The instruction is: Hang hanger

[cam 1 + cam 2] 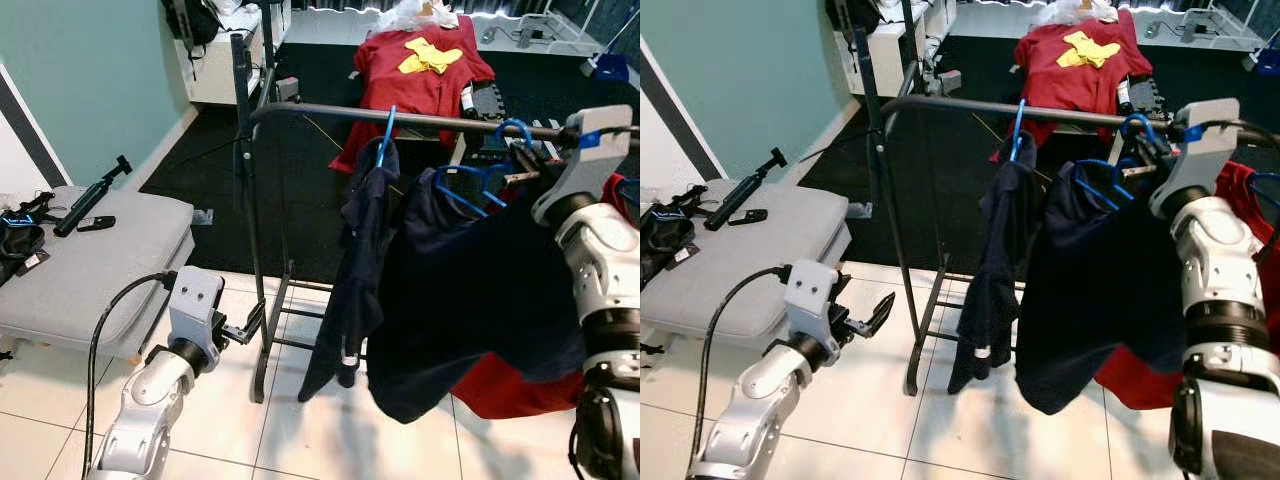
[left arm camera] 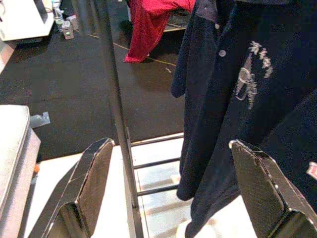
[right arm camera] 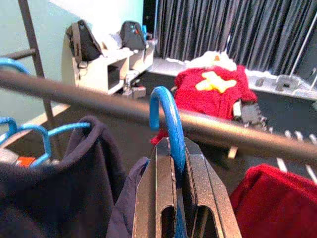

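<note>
A dark metal rail (image 1: 400, 118) runs across the clothes rack at chest height. My right gripper (image 1: 525, 165) is up beside the rail, shut on the neck of a blue hanger (image 3: 166, 106) that carries a navy shirt (image 1: 470, 300). The hanger's hook (image 1: 515, 128) curves at the rail's level; I cannot tell whether it rests on the rail. Another navy shirt (image 1: 365, 230) hangs from a second blue hanger (image 1: 387, 125) on the rail, just to the left. My left gripper (image 1: 255, 322) is low beside the rack's upright (image 1: 250, 220), open, with nothing between its fingers (image 2: 89, 188).
A grey padded bench (image 1: 90, 260) with a black tripod stands at the left. A red shirt (image 1: 420, 70) lies spread at the back over a stand on black carpet. A red garment (image 1: 500, 385) hangs behind the navy shirt at the right. White tiles lie under the rack.
</note>
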You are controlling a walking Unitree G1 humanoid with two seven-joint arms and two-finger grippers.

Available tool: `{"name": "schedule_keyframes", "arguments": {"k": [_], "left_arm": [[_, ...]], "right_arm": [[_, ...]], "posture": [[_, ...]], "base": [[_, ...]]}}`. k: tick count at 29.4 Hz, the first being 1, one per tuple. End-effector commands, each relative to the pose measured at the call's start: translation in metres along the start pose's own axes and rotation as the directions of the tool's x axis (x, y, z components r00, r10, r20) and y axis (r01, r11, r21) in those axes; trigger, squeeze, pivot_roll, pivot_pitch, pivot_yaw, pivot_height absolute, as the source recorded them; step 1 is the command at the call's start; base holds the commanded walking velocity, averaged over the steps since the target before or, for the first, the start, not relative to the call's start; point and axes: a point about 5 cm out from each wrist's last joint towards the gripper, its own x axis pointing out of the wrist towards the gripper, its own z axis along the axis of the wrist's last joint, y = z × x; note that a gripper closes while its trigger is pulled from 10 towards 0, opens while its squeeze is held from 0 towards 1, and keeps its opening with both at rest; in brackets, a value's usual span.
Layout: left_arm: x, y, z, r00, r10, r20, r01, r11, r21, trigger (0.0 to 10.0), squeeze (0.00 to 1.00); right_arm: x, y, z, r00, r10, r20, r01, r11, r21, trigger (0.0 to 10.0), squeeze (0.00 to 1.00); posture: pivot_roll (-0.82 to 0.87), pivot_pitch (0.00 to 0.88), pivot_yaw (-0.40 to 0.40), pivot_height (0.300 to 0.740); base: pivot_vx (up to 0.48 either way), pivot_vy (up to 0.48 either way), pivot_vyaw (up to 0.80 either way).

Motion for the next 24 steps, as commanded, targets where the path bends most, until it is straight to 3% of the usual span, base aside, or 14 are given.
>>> {"name": "schedule_keyframes", "arguments": {"k": [1, 10, 18, 20, 24], "left_arm": [[-0.006, 0.005, -0.005, 1.000, 0.006, -0.028, -0.006, 1.000, 0.000, 10.0, 0.00], [-0.021, 0.010, -0.013, 0.997, -0.006, -0.074, 0.007, 1.000, 0.015, 10.0, 0.00], [-0.027, 0.013, -0.013, 0.996, -0.012, -0.086, 0.015, 1.000, 0.027, 10.0, 0.00], [-0.030, 0.015, -0.012, 0.996, -0.017, -0.090, 0.020, 0.999, 0.032, 10.0, 0.00], [-0.033, 0.016, -0.011, 0.995, -0.023, -0.093, 0.027, 0.999, 0.038, 10.0, 0.00]], "right_arm": [[0.004, -0.007, 0.020, 0.997, -0.018, 0.076, 0.020, 0.999, -0.027, 10.0, 0.00], [0.010, -0.011, 0.043, 0.984, 0.002, 0.177, 0.001, 1.000, -0.016, 10.0, 0.00], [0.002, -0.031, 0.018, 0.988, -0.152, 0.032, 0.155, 0.983, -0.096, 10.0, 0.00], [-0.002, -0.041, 0.005, 0.975, -0.217, -0.052, 0.209, 0.969, -0.129, 10.0, 0.00], [-0.005, -0.047, -0.004, 0.963, -0.248, -0.110, 0.231, 0.962, -0.142, 10.0, 0.00]], "posture": [[0.08, 0.131, 0.002, 0.740], [0.09, 0.153, 0.017, 0.740], [0.11, 0.168, 0.030, 0.740], [0.12, 0.174, 0.039, 0.740], [0.12, 0.178, 0.048, 0.740]], "base": [[0.000, 0.000, 0.00], [0.000, 0.000, 0.00], [0.000, 0.000, 0.00], [0.000, 0.000, 0.00], [0.000, 0.000, 0.00]]}}
